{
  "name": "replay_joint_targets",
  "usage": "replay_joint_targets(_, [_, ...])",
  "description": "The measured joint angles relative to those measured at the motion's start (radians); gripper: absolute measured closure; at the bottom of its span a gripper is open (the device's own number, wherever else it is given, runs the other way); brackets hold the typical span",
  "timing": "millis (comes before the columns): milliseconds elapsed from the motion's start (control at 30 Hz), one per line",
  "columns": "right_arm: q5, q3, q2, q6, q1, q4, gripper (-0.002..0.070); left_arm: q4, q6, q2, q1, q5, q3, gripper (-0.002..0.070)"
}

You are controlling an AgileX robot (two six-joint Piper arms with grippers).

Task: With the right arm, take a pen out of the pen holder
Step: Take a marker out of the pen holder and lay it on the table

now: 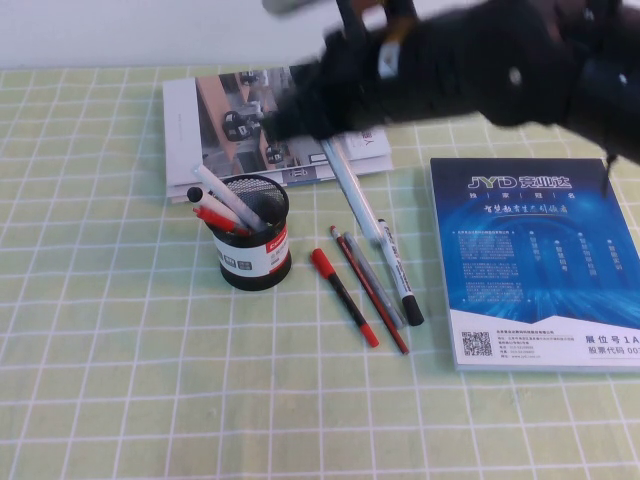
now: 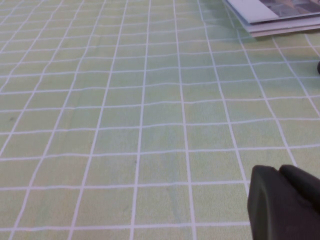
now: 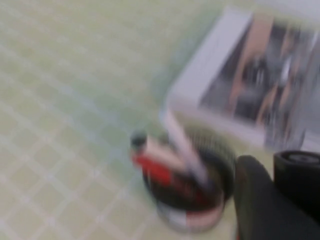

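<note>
A black mesh pen holder (image 1: 254, 245) stands on the green checked cloth and holds several pens (image 1: 222, 205), white and red. In the right wrist view the holder (image 3: 187, 192) shows smeared, close beside my right gripper (image 3: 272, 170). From above, my right gripper (image 1: 300, 110) is a dark blur over the magazine, behind and to the right of the holder. I see a pen in the gripper. This long pale pen (image 1: 352, 190) hangs slanting from the gripper toward the front. My left gripper (image 2: 280, 172) hovers over bare cloth, fingers together, holding nothing.
A closed magazine (image 1: 215, 125) lies behind the holder. A blue booklet (image 1: 535, 255) lies at the right. Between them on the cloth lie a red pen (image 1: 343, 297), a dark thin pen (image 1: 368, 290) and a white marker with a black cap (image 1: 401, 275).
</note>
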State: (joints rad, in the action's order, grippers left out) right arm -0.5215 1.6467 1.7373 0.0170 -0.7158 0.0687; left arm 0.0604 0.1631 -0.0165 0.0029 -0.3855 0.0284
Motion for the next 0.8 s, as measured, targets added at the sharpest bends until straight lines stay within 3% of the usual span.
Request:
replay_joint_targets(333, [-0.161,-0.126,0.024,0.08,0.04,0.014,0.0596,0.0,0.0,0.0,0.0,0.0,0.0,0.068])
replay_joint_targets(800, [-0.077,-0.084,0.241,0.143,0.165,0.014,0.0596,0.0,0.0,0.0,0.0,0.0,0.0,0.068])
